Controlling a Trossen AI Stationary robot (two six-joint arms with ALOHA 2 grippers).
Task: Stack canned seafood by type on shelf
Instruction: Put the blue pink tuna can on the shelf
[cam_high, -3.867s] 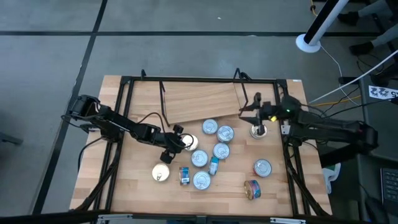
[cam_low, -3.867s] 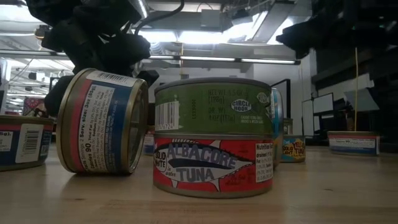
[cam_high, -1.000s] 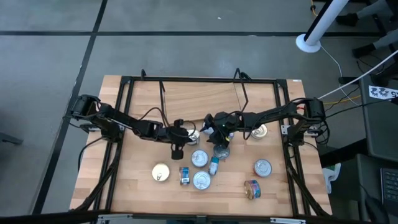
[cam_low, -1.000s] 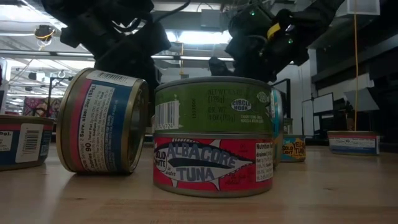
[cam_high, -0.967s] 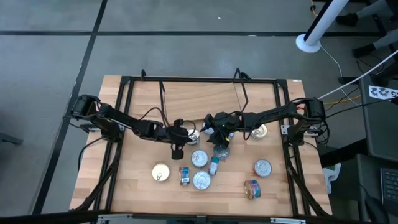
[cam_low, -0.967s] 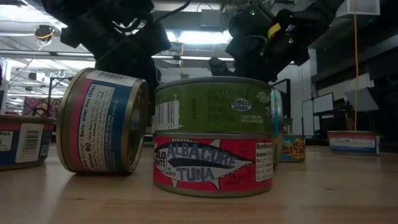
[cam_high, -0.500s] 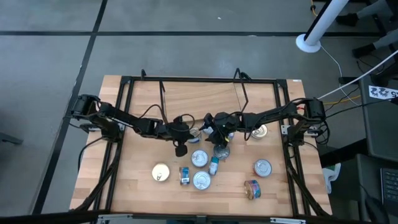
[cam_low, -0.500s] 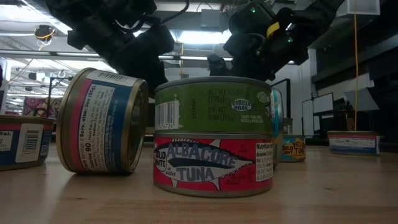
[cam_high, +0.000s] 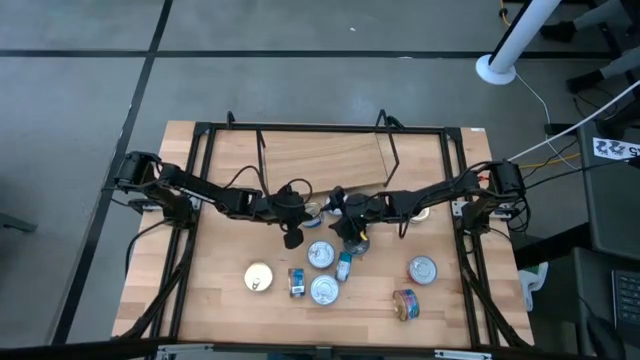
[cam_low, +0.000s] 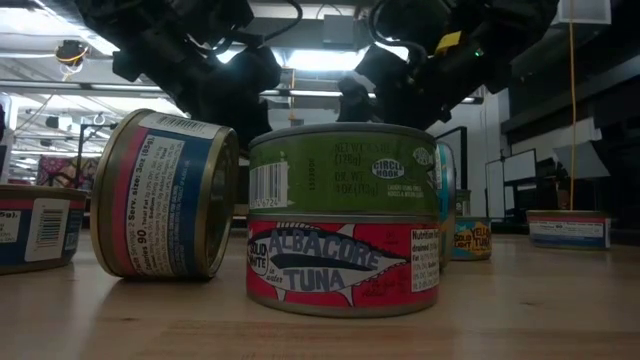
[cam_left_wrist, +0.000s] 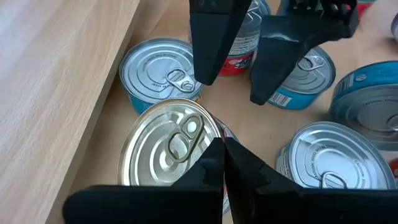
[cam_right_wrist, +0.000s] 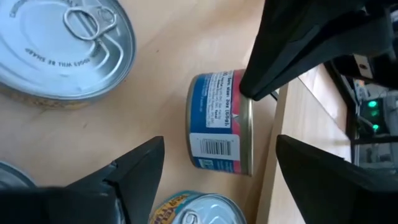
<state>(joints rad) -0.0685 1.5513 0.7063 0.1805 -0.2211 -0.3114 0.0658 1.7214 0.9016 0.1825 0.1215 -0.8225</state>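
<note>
The coming move turns on one can (cam_right_wrist: 214, 106), blue and red, lying on its side on the table (cam_high: 220, 300) just at the 6 o'clock edge of the shelf (cam_high: 320, 158). In the high view, the right gripper (cam_right_wrist: 219, 140) reaches in from 3 o'clock and the left gripper (cam_left_wrist: 222, 149) from 9 o'clock, so the can sits between them. It is at 9 o'clock of the right one and 3 o'clock of the left one. Its long axis runs 12 to 6, with the gold-rimmed end towards the shelf at 12. The right gripper's fingers are spread wide, and the can lies just ahead of the gap between them. Their closing line runs along that same axis, so a pinch would likely meet the two flat ends rather than the round wall. The left gripper's fingers are pressed together with nothing in them, right by the can's gold-rimmed end. From the right wrist its tip sits at the can's shelf-side rim, but whether it touches cannot be told. The right arm looks better placed to take the can.
</note>
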